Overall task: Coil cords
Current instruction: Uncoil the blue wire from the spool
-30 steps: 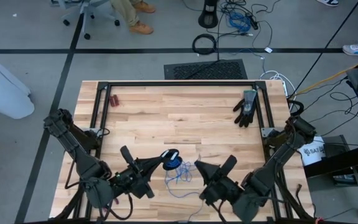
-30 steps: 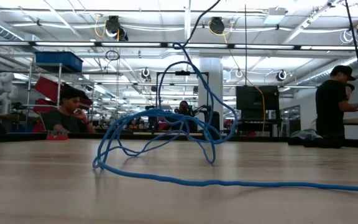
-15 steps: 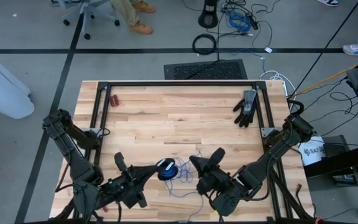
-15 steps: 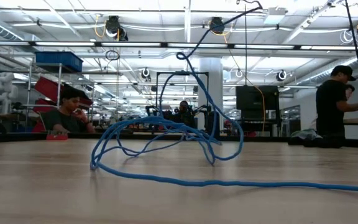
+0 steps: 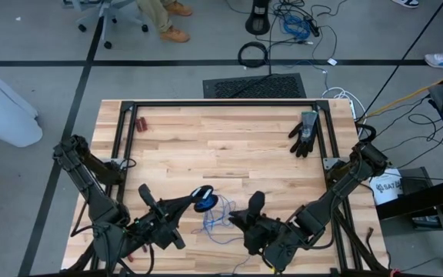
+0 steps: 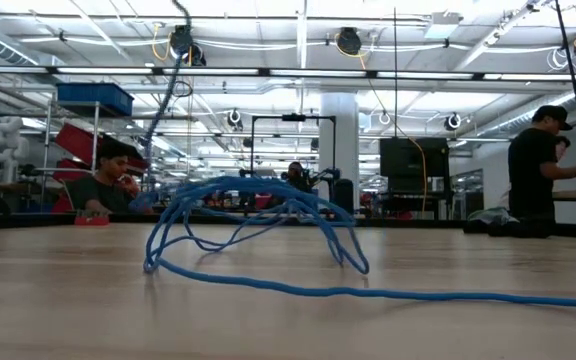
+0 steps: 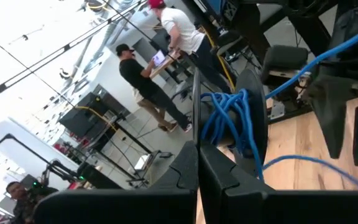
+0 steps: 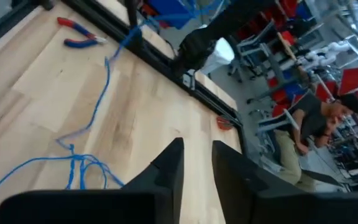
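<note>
Near edge of the table (image 5: 175,154): the left gripper (image 5: 193,202) sits near the middle of that edge, jaws clamped on the rim of a black spool wound with the blue cord (image 5: 204,201). In the left wrist view the coil (image 7: 232,121) sits wrapped between the two dark sides of the spool, with one strand running off past them.

Loose remainder of the cord (image 6: 258,225) lies in open loops on the wood just beside the left gripper, toward the right arm, and a tail runs along the near edge to the right. We see no container on the table.

The right gripper (image 5: 252,209) is just beside those loops, above the wood. In the right wrist view its fingers (image 8: 169,168) stand slightly apart with nothing between them; cord strands (image 8: 86,163) lie on the wood ahead of them.

Middle of the table: bare wood, open room all the way across.

Far side: a black glove (image 5: 304,132) near the far right corner, a small red item (image 5: 141,122) near the far left corner. A dark frame rail (image 5: 221,104) runs along the far edge.

The cord's plug ends are hard to make out. Red-handled pliers (image 8: 79,32) show in the right wrist view.
</note>
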{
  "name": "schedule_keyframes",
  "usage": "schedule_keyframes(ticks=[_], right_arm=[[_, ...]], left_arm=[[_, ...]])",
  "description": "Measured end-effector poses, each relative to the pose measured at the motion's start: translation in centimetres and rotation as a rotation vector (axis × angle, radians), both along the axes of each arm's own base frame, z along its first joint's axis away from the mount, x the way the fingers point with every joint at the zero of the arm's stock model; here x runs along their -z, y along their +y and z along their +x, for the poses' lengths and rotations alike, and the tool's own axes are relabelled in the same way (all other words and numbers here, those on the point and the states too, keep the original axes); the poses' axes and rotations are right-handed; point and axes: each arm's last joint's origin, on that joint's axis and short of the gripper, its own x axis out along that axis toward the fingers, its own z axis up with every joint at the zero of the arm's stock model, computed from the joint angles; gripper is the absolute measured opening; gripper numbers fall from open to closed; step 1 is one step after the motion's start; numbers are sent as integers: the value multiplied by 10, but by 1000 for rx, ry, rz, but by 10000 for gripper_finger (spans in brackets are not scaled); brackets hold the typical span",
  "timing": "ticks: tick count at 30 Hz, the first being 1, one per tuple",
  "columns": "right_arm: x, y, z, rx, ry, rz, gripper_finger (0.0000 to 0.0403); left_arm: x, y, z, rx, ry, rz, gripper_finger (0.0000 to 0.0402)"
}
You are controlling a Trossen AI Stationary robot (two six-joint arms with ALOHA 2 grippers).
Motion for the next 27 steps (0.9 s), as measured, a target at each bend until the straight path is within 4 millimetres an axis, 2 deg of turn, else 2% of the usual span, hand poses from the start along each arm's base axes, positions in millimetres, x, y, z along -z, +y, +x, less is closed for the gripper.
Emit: schedule_keyframes(ticks=[4, 10, 27], right_arm=[[-7, 0, 3, 92, -105, 10, 77], [-25, 5, 9, 106, -280, 166, 77], [-27, -8, 24, 28, -282, 273, 77]], left_arm=[[0, 1, 1, -2, 0, -1, 0], [0, 3, 3, -12, -3, -4, 0], [1, 5, 5, -14, -9, -15, 0]])
